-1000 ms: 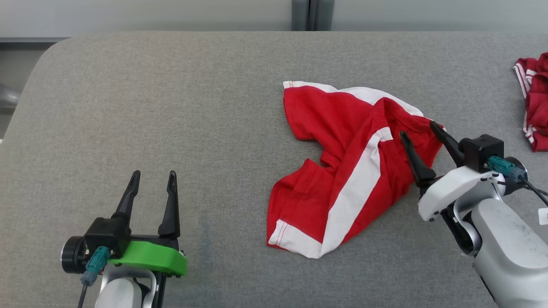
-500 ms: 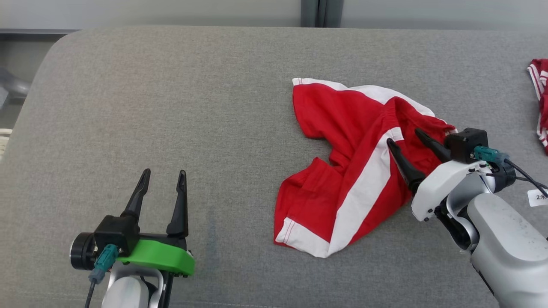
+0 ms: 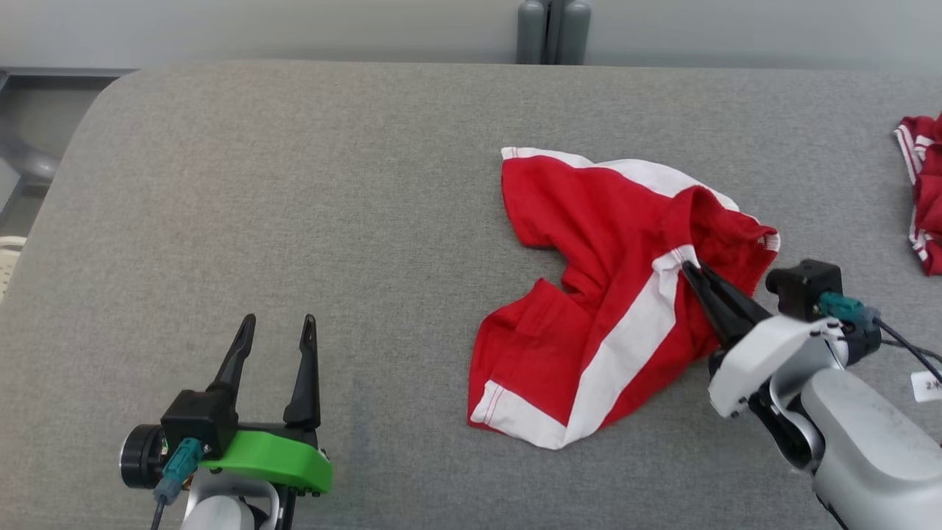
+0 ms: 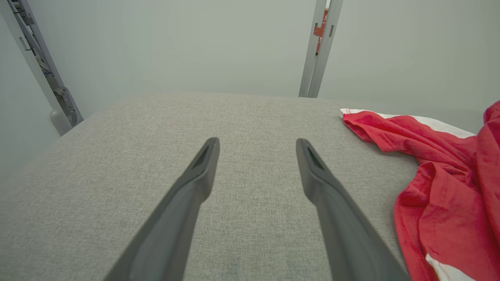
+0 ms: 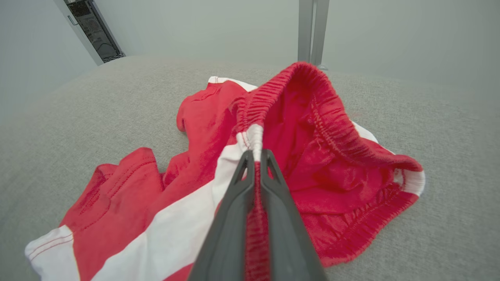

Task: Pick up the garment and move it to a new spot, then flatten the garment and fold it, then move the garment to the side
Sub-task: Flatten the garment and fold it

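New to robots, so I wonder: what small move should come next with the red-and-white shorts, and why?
Probably raise the right gripper slightly: it is shut on the elastic waistband of the crumpled red-and-white cloth shorts lying on the grey fabric table.

A garment (image 3: pixel 589 294) lies right of centre on the padded table (image 3: pixel 294 184), its waistband end toward the robot's right. The right gripper (image 3: pixel 689 268) reaches in there from the near right corner, its fingertips pressed together on the waistband. The left gripper (image 3: pixel 279 321) is over the table at the near left, well apart from the garment, fingers parted and pointing toward the far edge, while a second garment (image 3: pixel 923 199) lies at the table's far right edge and an upright post (image 3: pixel 552 31) stands behind the table.
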You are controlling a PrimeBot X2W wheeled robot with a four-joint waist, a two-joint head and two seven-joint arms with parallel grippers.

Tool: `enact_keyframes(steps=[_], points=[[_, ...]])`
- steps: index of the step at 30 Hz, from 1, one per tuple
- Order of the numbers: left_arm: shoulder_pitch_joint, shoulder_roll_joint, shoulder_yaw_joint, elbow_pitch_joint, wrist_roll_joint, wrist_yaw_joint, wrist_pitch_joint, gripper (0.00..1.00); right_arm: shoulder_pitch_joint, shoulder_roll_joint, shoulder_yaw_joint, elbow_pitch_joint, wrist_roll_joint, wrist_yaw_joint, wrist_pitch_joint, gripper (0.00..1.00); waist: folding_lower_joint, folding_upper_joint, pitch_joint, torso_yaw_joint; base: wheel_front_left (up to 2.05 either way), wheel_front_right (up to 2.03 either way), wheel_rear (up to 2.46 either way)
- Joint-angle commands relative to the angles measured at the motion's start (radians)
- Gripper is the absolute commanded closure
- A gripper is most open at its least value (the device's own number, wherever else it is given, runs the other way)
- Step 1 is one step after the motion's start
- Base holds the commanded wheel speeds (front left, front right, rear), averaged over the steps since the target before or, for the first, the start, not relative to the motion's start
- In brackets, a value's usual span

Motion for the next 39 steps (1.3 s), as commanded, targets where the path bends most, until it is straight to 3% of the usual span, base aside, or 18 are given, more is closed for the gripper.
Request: enact_keyframes(steps=[1,6,10,11,12,13,23,39], points=[[0.014,0.001,0.004,-0.002,0.004,0.001,-0.003,0.00,0.045,-0.016,-0.003,-0.023,0.001,-0.002,-0.016,1.00,0.0000,-0.0001,-0.034,-0.040,0.00,0.00,0.00],[0.027,0.001,0.008,-0.007,0.008,-0.001,-0.003,0.00,0.207,-0.057,-0.085,-0.133,-0.007,-0.002,-0.042,1.00,0.0000,-0.0001,-0.048,-0.079,0.00,0.00,0.00],[0.033,0.005,0.017,-0.009,0.010,-0.003,-0.003,0.00,0.314,-0.055,-0.141,-0.206,0.002,-0.002,-0.022,1.00,0.0000,-0.0001,-0.048,-0.107,0.00,0.00,0.00],[0.033,0.006,0.017,-0.008,0.012,-0.005,-0.003,0.00,0.335,-0.055,-0.157,-0.216,-0.001,-0.002,-0.016,0.74,0.0000,-0.0001,-0.048,-0.111,0.00,0.00,0.00],[0.033,0.007,0.017,-0.007,0.012,-0.006,-0.003,0.00,0.350,-0.050,-0.169,-0.226,-0.007,-0.002,-0.015,0.54,0.0000,-0.0001,-0.049,-0.114,0.00,0.00,0.00],[0.033,0.008,0.017,-0.006,0.012,-0.007,-0.003,0.00,0.366,-0.040,-0.187,-0.236,-0.016,-0.002,-0.018,0.01,0.0000,-0.0001,-0.051,-0.118,0.00,0.00,0.00],[0.055,0.022,0.035,-0.011,0.016,-0.005,-0.003,0.00,0.490,0.077,-0.392,-0.352,-0.141,-0.002,-0.044,0.00,0.0000,-0.0001,-0.089,-0.126,0.00,0.00,0.00],[0.099,0.044,0.062,-0.030,0.015,0.015,-0.003,0.00,0.543,0.215,-0.497,-0.537,-0.320,-0.002,-0.058,0.00,0.0000,-0.0001,-0.146,-0.096,0.00,0.00,0.00]])
